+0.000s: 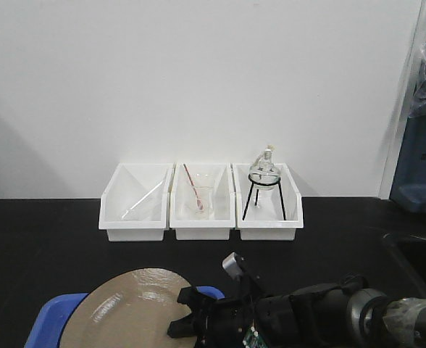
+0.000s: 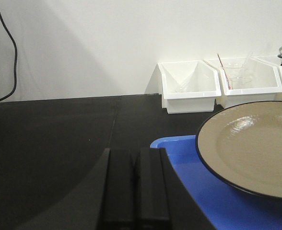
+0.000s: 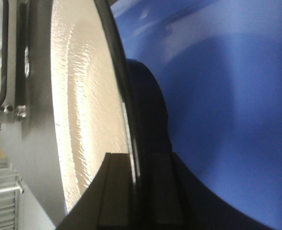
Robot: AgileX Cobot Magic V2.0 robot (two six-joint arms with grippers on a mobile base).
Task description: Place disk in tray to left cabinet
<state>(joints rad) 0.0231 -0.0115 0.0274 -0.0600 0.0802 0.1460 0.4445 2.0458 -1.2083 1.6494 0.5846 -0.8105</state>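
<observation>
The tan disk (image 1: 126,308) with its thin black rim hangs tilted over the blue tray (image 1: 50,319) at the bottom left of the front view. My right gripper (image 1: 188,312) is shut on the disk's right edge. In the right wrist view the fingers of the right gripper (image 3: 136,158) pinch the rim of the disk (image 3: 88,105), with the tray (image 3: 227,96) behind. My left gripper (image 2: 134,153) is shut with nothing in it, just left of the tray (image 2: 189,163); the disk (image 2: 256,143) is to its right. The left cabinet is out of view.
Three white bins (image 1: 136,206) (image 1: 202,210) (image 1: 269,214) stand in a row against the white wall; the right one holds a glass flask on a black tripod (image 1: 264,174). The tabletop (image 1: 39,239) is black. A blue object (image 1: 419,170) sits far right. A black cable (image 2: 9,57) hangs at left.
</observation>
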